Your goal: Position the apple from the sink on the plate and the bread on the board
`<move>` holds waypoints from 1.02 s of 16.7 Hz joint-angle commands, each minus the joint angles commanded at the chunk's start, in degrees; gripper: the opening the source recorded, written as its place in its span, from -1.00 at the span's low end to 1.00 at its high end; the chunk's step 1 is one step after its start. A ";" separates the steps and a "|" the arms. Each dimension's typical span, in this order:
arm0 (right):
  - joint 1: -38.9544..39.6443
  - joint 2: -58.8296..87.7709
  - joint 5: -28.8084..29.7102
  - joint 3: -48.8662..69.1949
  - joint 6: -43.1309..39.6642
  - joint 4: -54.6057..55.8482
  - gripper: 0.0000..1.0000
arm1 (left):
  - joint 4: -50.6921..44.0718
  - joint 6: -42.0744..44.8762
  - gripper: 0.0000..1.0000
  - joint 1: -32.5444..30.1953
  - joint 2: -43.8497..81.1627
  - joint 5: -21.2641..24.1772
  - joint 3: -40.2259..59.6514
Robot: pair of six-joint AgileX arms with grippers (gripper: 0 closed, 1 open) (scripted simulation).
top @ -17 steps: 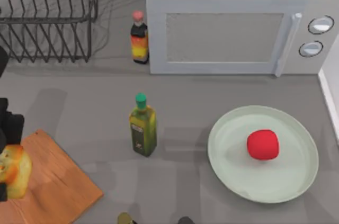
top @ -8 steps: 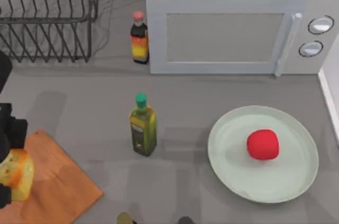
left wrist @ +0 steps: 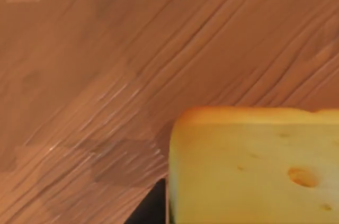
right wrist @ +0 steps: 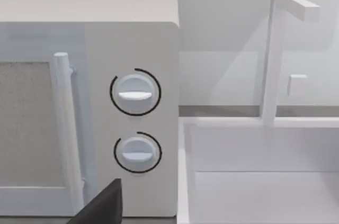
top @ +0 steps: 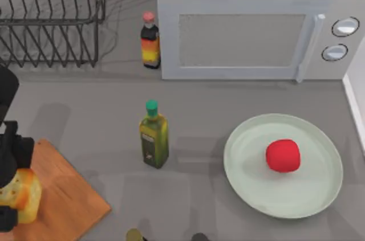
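The flat orange-brown wooden board (top: 63,195) lies at the table's left edge. The pale mint-green round plate (top: 319,195) at the right carries the small red apple (top: 283,155). The left gripper (top: 12,195) clasps the golden-yellow bread cube (top: 21,193) over the board; whether bread and board touch, I cannot tell.

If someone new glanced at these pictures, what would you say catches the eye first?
Probably the bright red apple sitting on the pale green plate at the table's right. Next, at the left edge, the left end effector holds the golden bread over the wooden board. A large white microwave fills the back.
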 joint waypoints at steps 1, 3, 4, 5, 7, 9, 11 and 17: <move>0.00 0.00 0.00 0.00 0.00 0.00 1.00 | 0.85 -0.06 -1.00 0.00 0.30 0.01 -0.50; 0.00 0.00 0.00 0.00 0.00 0.00 1.00 | 1.18 -0.09 -1.00 0.01 0.47 0.01 -0.77; 0.00 0.00 0.00 0.00 0.00 0.00 1.00 | 1.18 -0.09 -1.00 0.01 0.47 0.01 -0.77; 0.00 0.00 0.00 0.00 0.00 0.00 1.00 | 1.18 -0.09 -1.00 0.01 0.47 0.01 -0.77; 0.00 0.00 0.00 0.00 0.00 0.00 1.00 | 1.18 -0.09 -0.70 0.01 0.47 0.01 -0.77; 0.00 0.00 0.00 0.00 0.00 0.00 1.00 | 1.18 -0.09 -0.40 0.01 0.47 0.01 -0.77; 0.00 0.00 0.00 0.00 0.00 0.00 1.00 | 1.18 -0.09 -0.10 0.01 0.47 0.01 -0.77; 0.00 0.00 0.00 0.00 0.00 0.00 1.00 | 1.18 -0.09 0.81 0.01 0.47 0.01 -0.77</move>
